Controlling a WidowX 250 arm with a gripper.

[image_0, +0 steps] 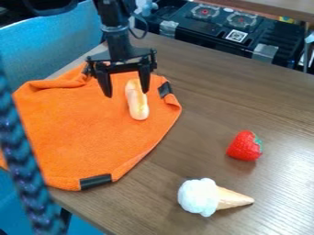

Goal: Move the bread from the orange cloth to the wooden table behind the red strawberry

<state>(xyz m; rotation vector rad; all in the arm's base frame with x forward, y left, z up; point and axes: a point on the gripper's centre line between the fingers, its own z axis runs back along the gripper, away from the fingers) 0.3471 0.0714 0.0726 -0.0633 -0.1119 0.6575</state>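
Braided cord [29,183] nearest, the pincer [127,93] hangs open by a bun [138,108] on orange cloth [80,133], QR code [235,36] behind.

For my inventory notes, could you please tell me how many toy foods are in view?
3: a bread roll on the orange cloth by the gripper, a strawberry and an ice cream cone on the table.

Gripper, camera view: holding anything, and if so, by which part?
Nothing held. The gripper is open over the orange cloth, fingers wide apart; the bread roll lies on the cloth, partly behind one finger.
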